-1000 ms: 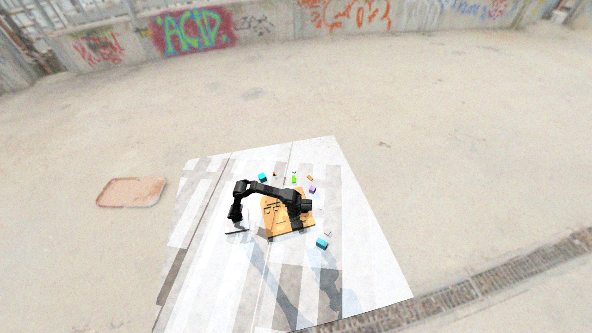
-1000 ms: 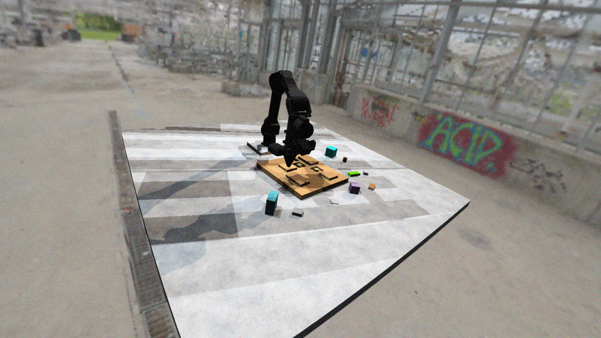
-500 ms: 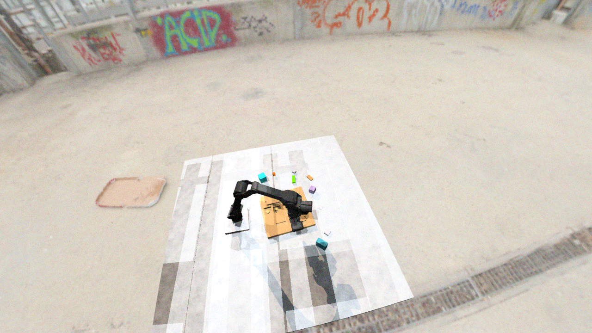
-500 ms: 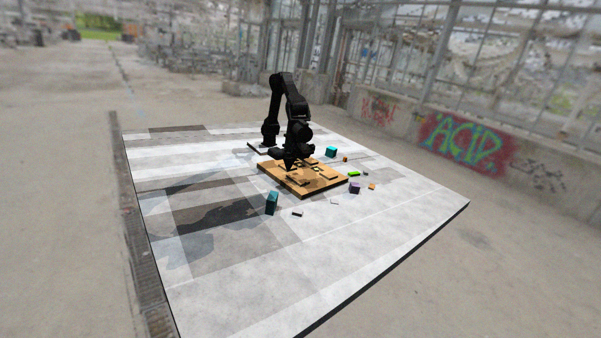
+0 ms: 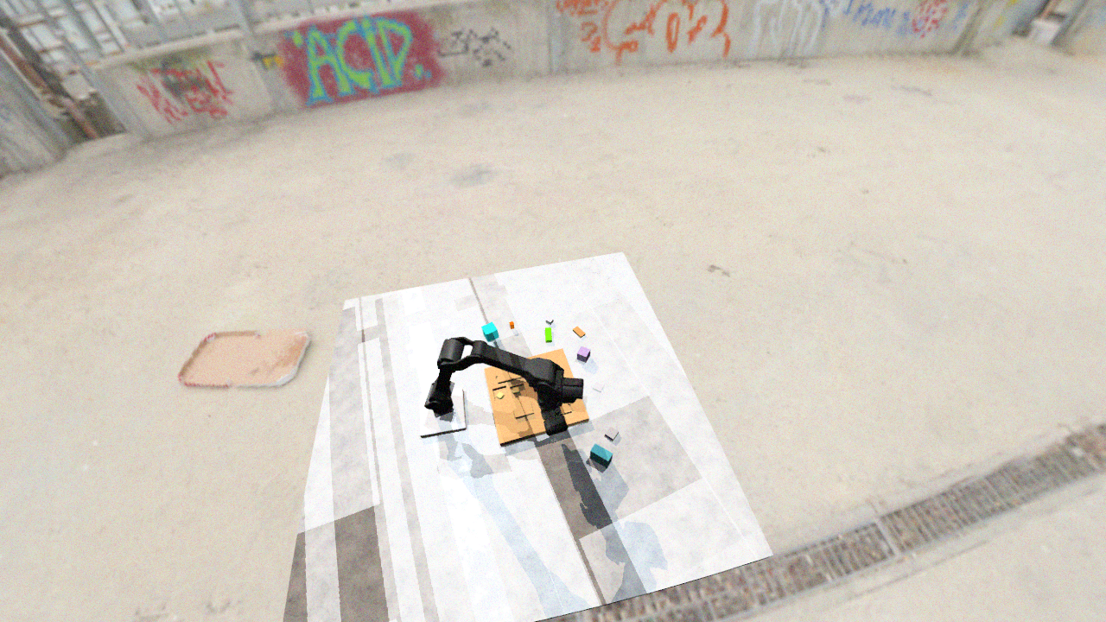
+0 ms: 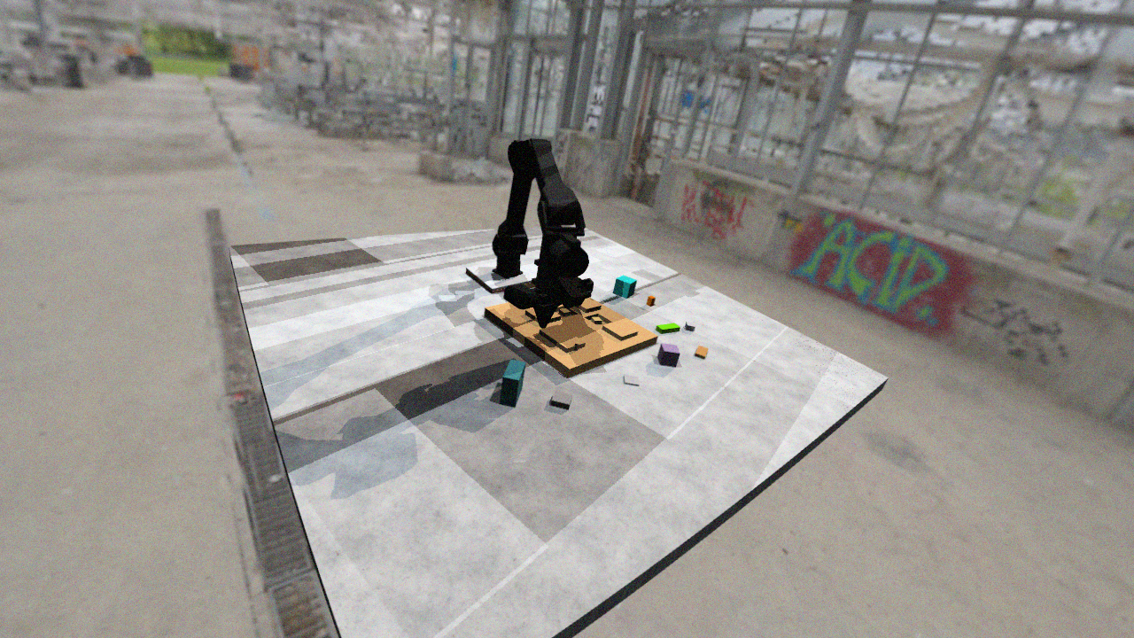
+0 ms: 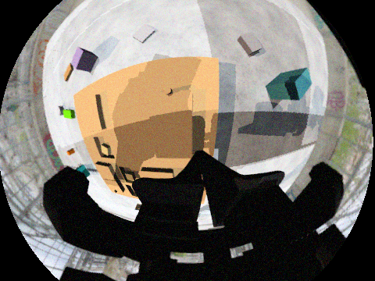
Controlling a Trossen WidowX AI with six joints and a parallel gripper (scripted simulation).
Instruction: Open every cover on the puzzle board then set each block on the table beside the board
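A derelict glasshouse or industrial hall — graffitied concrete wall (image 5: 510,53) (image 6: 761,229), bare metal window frames (image 6: 832,95).

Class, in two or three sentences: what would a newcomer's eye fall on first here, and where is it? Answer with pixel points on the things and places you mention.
The black robot arm (image 5: 502,360) (image 6: 547,182) stands out first, bent over the orange-tan wooden board (image 5: 506,429) (image 6: 630,342) (image 7: 156,82). Next come the bright green block (image 5: 548,334) (image 6: 668,327) (image 7: 69,114) and purple block (image 5: 582,354) (image 6: 668,354) (image 7: 84,60), both on the table beside the board. Behind, colourful "ACID" graffiti (image 5: 355,58) (image 6: 872,266) covers part of a wall.
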